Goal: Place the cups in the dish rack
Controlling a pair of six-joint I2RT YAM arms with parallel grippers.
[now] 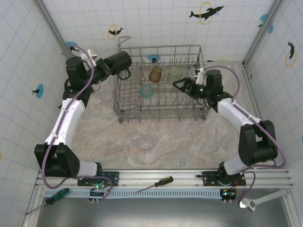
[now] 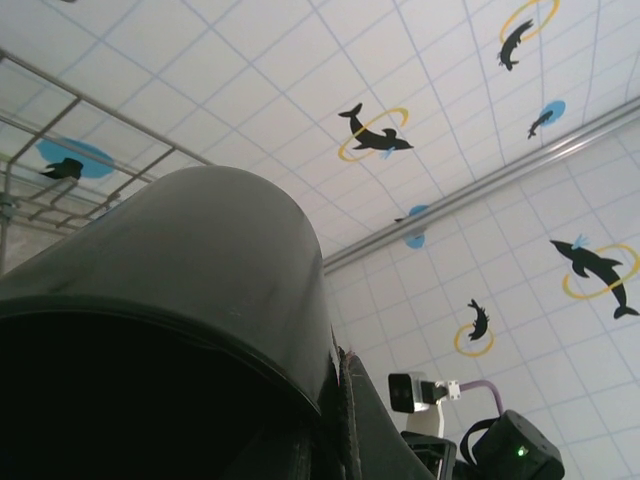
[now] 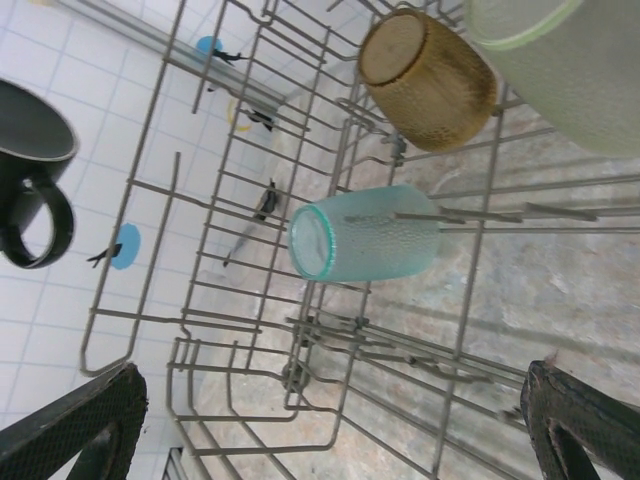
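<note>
My left gripper (image 1: 109, 66) is shut on the wall of the dark mug (image 1: 119, 63), holding it in the air just outside the rear left corner of the grey wire dish rack (image 1: 124, 112). In the left wrist view the mug (image 2: 200, 260) bulks large, with one finger (image 2: 385, 430) pressed against its side. Inside the rack lie an amber cup (image 1: 155, 74), a pale green cup (image 1: 173, 74) and a light blue cup (image 1: 146, 91). My right gripper (image 1: 182, 85) hangs open over the rack's right half, nothing between its fingertips (image 3: 80, 430); it looks at the blue cup (image 3: 365, 245), amber cup (image 3: 425, 75) and mug (image 3: 30, 170).
A clear cup (image 1: 146, 142) lies on the marbled table in front of the rack. A yellow-handled screwdriver (image 1: 156, 183), a green-handled screwdriver (image 1: 54, 196) and a wrench (image 1: 255, 202) rest on the rail by the arm bases. Tiled walls close in on three sides.
</note>
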